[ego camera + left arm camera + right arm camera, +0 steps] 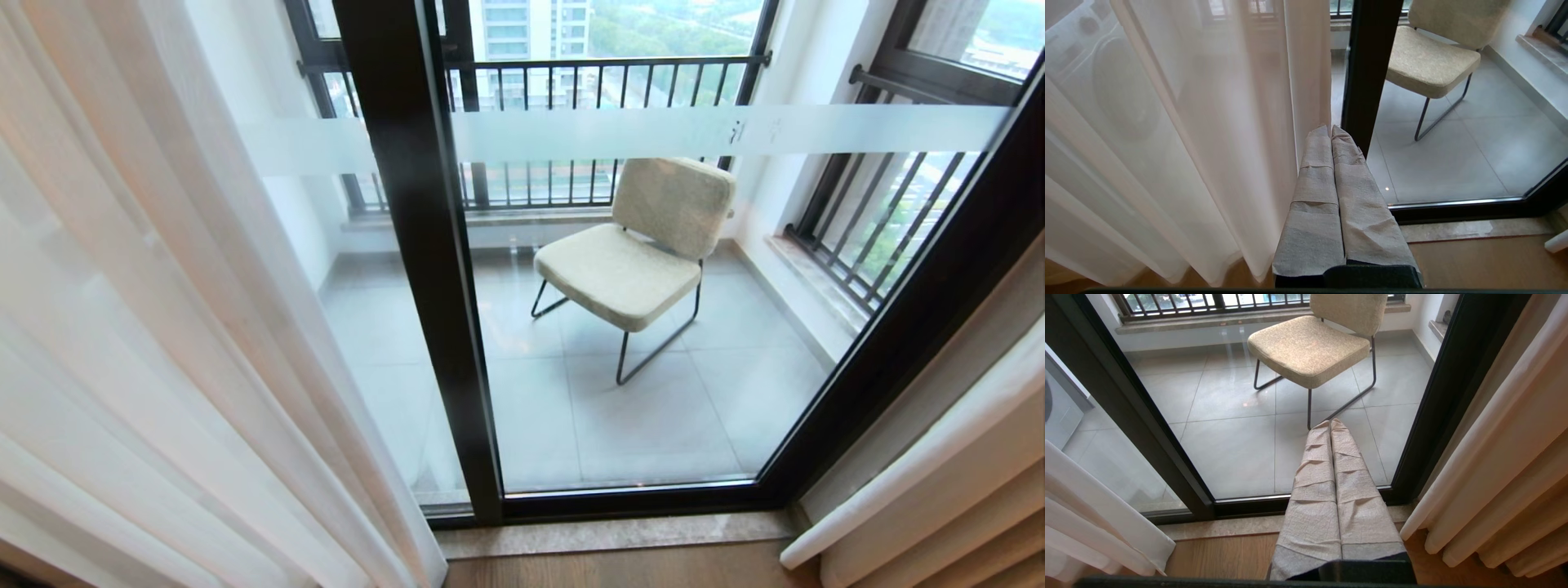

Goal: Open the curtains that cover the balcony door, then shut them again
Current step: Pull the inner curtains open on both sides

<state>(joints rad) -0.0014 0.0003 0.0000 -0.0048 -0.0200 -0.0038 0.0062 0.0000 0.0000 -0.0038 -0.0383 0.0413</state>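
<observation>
The curtains are drawn apart. A sheer white curtain (139, 343) hangs at the left and a thick beige curtain (947, 490) at the right. Between them the balcony door (424, 261) shows: glass in dark frames with a frosted band (718, 131). Neither arm shows in the head view. In the left wrist view my left gripper (1330, 129) is shut and empty, its tape-wrapped fingers (1314, 192) right beside the sheer curtain's edge (1306, 81). In the right wrist view my right gripper (1330, 423) is shut and empty, pointing at the glass, with the beige curtain (1502, 465) off to its side.
A beige chair (637, 261) on thin dark legs stands on the tiled balcony behind the glass, with a dark railing (604, 82) beyond. A stone sill (620, 535) and wooden floor (620, 572) lie before the door. A washing machine (1114, 90) shows through the sheer.
</observation>
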